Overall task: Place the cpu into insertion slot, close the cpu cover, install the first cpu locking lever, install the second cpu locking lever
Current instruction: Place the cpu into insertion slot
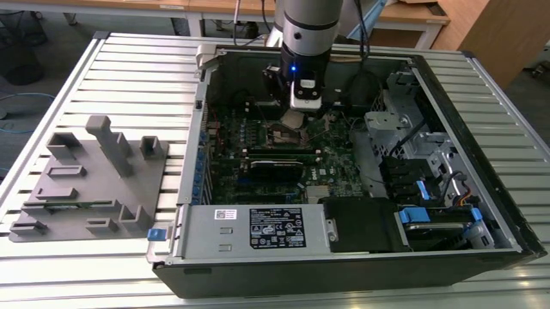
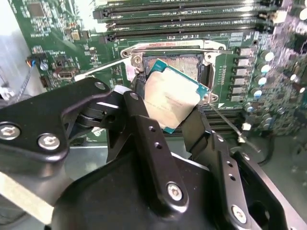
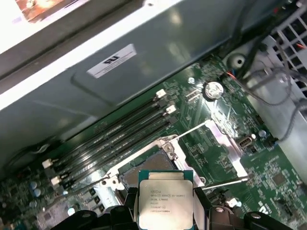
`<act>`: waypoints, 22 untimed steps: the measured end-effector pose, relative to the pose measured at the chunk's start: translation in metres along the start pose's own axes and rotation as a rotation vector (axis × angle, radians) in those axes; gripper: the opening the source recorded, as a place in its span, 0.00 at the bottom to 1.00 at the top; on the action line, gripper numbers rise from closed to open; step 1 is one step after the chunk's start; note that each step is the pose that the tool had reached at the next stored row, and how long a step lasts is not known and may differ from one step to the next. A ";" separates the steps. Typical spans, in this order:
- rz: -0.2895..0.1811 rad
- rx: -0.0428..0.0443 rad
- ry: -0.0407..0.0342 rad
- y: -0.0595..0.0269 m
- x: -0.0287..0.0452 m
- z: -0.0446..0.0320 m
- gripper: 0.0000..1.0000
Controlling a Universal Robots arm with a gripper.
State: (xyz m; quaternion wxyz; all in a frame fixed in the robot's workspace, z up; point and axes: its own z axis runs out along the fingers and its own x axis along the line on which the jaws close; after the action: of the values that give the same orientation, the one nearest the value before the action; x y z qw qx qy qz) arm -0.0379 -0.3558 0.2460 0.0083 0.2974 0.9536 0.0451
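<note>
My gripper is shut on the cpu, a flat square chip with a silver-grey top, pinched by two opposite edges between the black fingers. The cpu hangs tilted just above the insertion slot, whose dark pin field and metal rim show past the chip's far edge. In the first wrist view the cpu sits between the fingertips, with the insertion slot beyond it and the cpu cover swung open beside it. Two thin levers stand raised. In the exterior view the gripper is inside the computer case over the motherboard.
Long black memory slots run right behind the socket. The case's metal wall rises beyond them. A power supply and drive cage flank the board. A grey fixture plate lies on the slatted table at the exterior view's left.
</note>
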 end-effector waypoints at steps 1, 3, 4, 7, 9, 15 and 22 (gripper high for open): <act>0.018 -0.0002 -0.0016 0.0000 0.0000 0.0002 0.54; 0.054 -0.0005 -0.0049 -0.0001 0.0000 0.0006 0.54; 0.072 -0.0008 -0.0066 -0.0001 0.0000 0.0008 0.54; 0.124 -0.0014 -0.0112 -0.0001 0.0000 0.0011 0.54; 0.156 -0.0017 -0.0142 -0.0001 0.0000 0.0013 0.54; 0.256 -0.0029 -0.0234 -0.0002 0.0000 0.0019 0.54; 0.371 -0.0042 -0.0338 -0.0002 0.0000 0.0024 0.54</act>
State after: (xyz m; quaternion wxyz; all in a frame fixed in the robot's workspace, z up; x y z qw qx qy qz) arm -0.0379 -0.3558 0.2436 0.0165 0.4689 0.8821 0.0429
